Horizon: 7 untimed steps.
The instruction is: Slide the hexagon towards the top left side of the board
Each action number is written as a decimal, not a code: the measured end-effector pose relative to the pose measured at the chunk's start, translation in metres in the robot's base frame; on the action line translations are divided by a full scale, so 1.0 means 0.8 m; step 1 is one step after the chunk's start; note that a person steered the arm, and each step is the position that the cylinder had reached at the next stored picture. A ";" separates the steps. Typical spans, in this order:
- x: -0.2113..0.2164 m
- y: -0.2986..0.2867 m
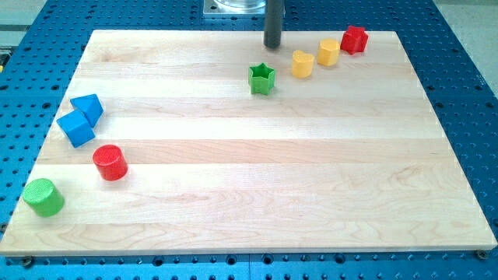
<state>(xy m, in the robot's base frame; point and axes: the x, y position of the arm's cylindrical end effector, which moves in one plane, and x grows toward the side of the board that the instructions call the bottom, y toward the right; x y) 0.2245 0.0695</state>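
Observation:
My tip point(271, 46) rests on the board near the view's top centre. Just below and slightly left of it is a green star point(262, 78). To the tip's right, a row of blocks rises towards the top right: a yellow heart-shaped block point(303, 64), a second yellow block point(328, 52), and a red many-sided block point(354, 39). I cannot tell for certain which of these is the hexagon. The tip touches none of them.
The wooden board point(249, 194) lies on a blue perforated table. At the view's left are a blue wedge-like block point(87, 107) touching a blue cube point(75, 127), a red cylinder point(110, 162) and a green cylinder point(43, 197).

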 end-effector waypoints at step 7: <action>0.064 0.097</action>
<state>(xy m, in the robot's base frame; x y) 0.2755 0.1471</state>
